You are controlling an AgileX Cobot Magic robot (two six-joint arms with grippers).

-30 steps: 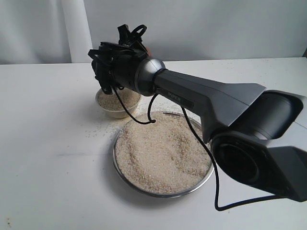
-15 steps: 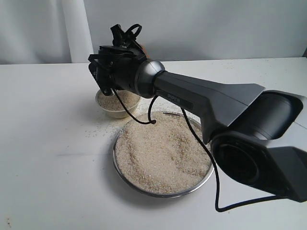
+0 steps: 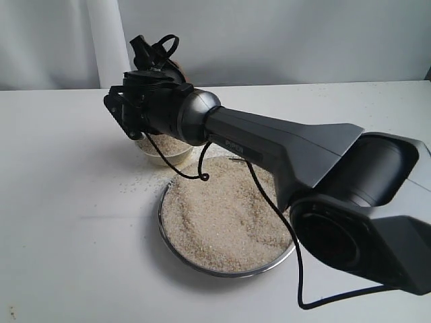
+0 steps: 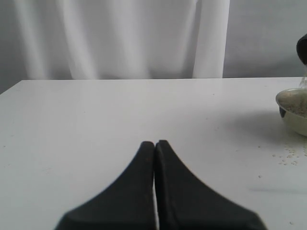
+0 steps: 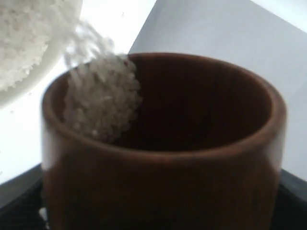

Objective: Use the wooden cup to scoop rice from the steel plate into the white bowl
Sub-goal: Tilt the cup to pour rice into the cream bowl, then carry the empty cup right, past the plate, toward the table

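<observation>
The steel plate [image 3: 176,250] sits mid-table, heaped with rice [image 3: 225,215]. Behind it stands the white bowl [image 3: 161,159], partly filled and largely hidden by my right arm's wrist [image 3: 151,108]. My right gripper [image 5: 160,216] is shut on the wooden cup [image 5: 163,182], which is tilted over the white bowl [image 5: 45,64]. Rice [image 5: 103,105] slides over the cup's lip toward the bowl. My left gripper [image 4: 155,143] hangs shut and empty above bare table, well away from the white bowl [image 4: 293,122].
Loose grains [image 3: 138,178] lie scattered on the white table [image 3: 67,235] left of the bowl and plate. A black cable [image 3: 192,171] droops from the right wrist over the plate's far rim. A pale curtain hangs behind the table.
The right wrist has shifted left over the bowl and rolled further, tipping the cup more. The left gripper's earlier state is not shown.
</observation>
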